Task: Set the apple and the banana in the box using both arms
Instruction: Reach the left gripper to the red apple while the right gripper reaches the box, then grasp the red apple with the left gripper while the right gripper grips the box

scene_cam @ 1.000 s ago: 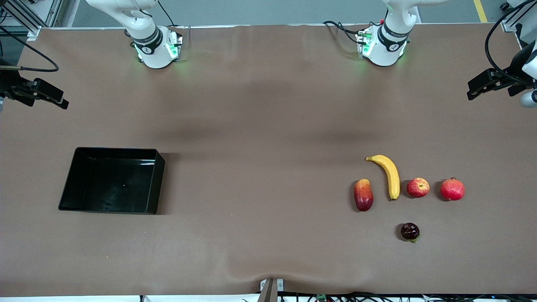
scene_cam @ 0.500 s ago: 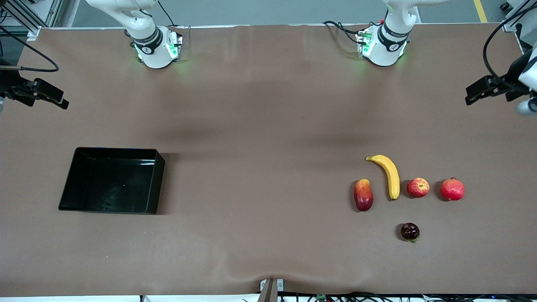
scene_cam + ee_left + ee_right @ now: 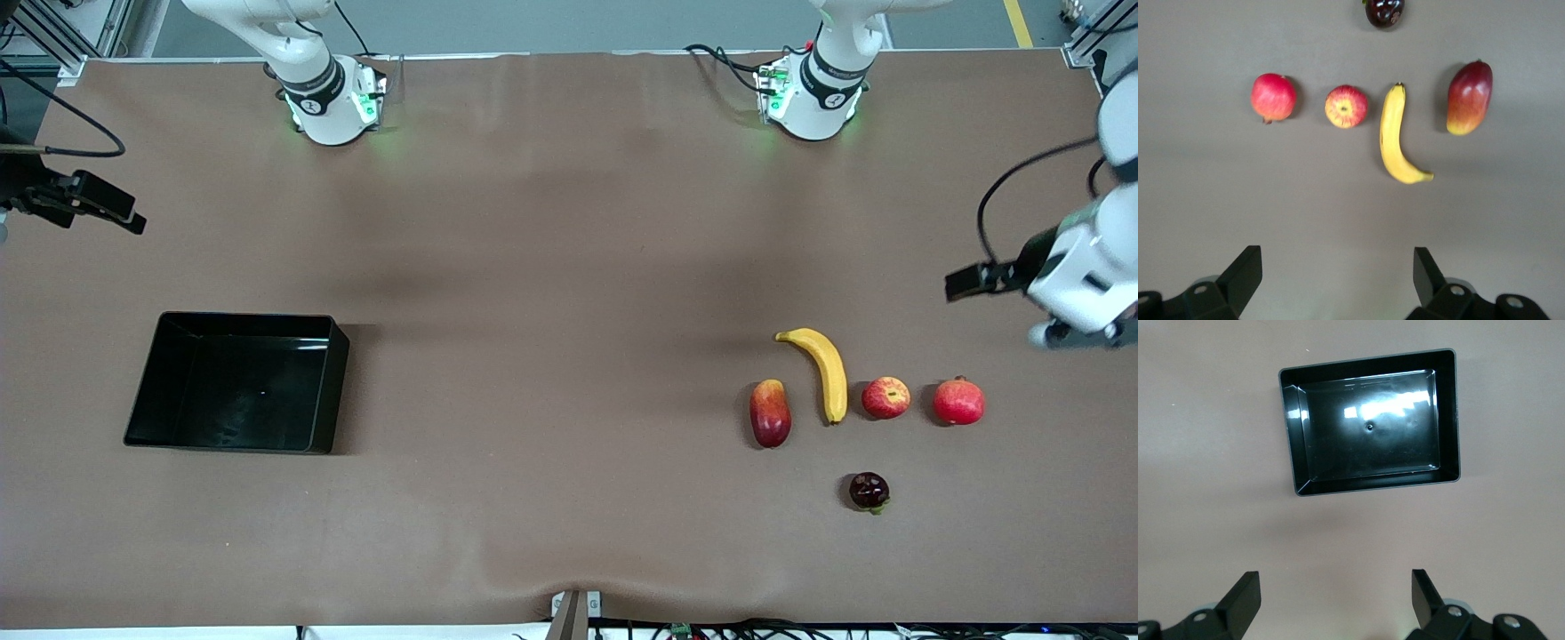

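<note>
The yellow banana (image 3: pixel 822 373) lies on the brown table, and the apple (image 3: pixel 885 397) sits beside it toward the left arm's end. My left gripper (image 3: pixel 965 283) hangs open and empty over bare table at that end, apart from the fruit. Its wrist view looks down on the banana (image 3: pixel 1395 143) and the apple (image 3: pixel 1346 106) past the wide-spread left gripper (image 3: pixel 1338 257). The black box (image 3: pixel 333 382) stands empty toward the right arm's end. My right gripper (image 3: pixel 132 220) waits open over the table's edge there. Its view shows the box (image 3: pixel 1371 433) past the open right gripper (image 3: pixel 1336 581).
A red-yellow mango (image 3: pixel 770 413) lies beside the banana, toward the right arm's end. An all-red fruit (image 3: pixel 958 402) sits beside the apple, toward the left arm's end. A dark round fruit (image 3: pixel 869 491) lies nearer the front camera. Brown cloth stretches between box and fruit.
The left arm has swung in from the table's edge and come closer to the fruit row. The right arm and all the fruit have stayed put.
</note>
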`<state>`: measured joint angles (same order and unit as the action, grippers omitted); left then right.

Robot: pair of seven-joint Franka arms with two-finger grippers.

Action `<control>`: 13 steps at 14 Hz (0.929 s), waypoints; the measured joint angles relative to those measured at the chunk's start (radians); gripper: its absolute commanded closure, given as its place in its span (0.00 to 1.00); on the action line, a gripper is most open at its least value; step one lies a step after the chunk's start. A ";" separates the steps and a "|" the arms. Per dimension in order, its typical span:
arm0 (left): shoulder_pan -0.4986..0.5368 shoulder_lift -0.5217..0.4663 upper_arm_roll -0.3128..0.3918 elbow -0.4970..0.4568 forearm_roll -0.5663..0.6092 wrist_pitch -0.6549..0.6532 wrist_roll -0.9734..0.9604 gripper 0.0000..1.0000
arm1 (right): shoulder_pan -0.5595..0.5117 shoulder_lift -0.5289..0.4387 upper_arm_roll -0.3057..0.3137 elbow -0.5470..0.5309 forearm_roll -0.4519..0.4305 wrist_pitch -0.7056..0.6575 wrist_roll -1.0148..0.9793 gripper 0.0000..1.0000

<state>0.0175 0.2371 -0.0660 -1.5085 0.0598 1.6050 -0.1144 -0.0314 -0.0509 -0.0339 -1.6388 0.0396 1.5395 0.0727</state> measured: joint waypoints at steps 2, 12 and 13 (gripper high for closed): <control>0.000 0.062 0.001 -0.001 0.000 0.060 -0.035 0.00 | -0.019 0.034 -0.002 0.000 -0.013 0.041 0.000 0.00; 0.026 0.221 0.003 -0.099 0.000 0.382 -0.061 0.00 | -0.051 0.221 0.001 0.005 -0.064 0.124 -0.043 0.00; 0.029 0.230 0.003 -0.106 0.000 0.402 -0.061 0.00 | -0.059 0.252 0.001 0.004 -0.064 0.147 -0.065 0.00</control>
<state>0.0466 0.4674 -0.0631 -1.6141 0.0599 2.0070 -0.1751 -0.0899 0.2013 -0.0333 -1.6348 -0.0247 1.6862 0.0080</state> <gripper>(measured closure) 0.000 0.000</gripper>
